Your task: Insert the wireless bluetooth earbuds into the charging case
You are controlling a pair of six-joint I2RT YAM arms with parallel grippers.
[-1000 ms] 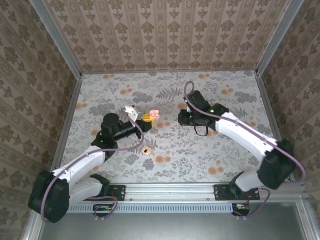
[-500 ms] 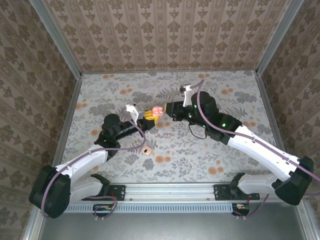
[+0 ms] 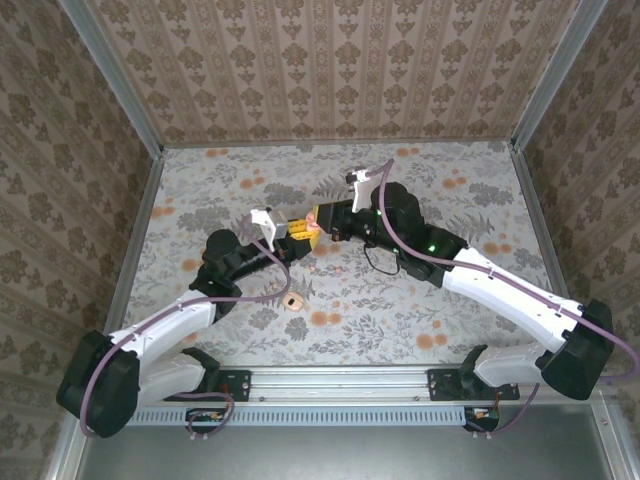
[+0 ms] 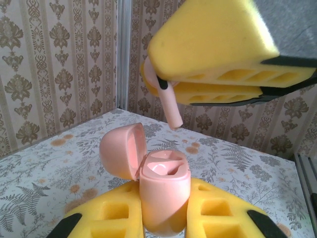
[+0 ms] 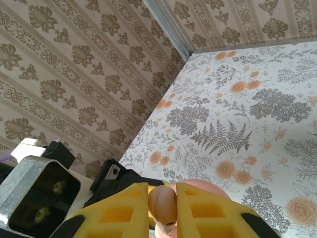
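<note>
pink charging case (image 4: 163, 196), lid open, sits pinched in the left hand (image 3: 297, 232); the right hand (image 3: 322, 218), clamped on an earbud (image 4: 170, 104), has swung across and hovers just above it, so insertion looks next

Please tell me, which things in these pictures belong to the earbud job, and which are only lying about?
Belong to the job:
- charging case, lid open, held in the left gripper
- earbud, held in the right gripper, stem down above the case

Lying about:
- small tan object on the table, too small to identify, maybe another earbud
</note>
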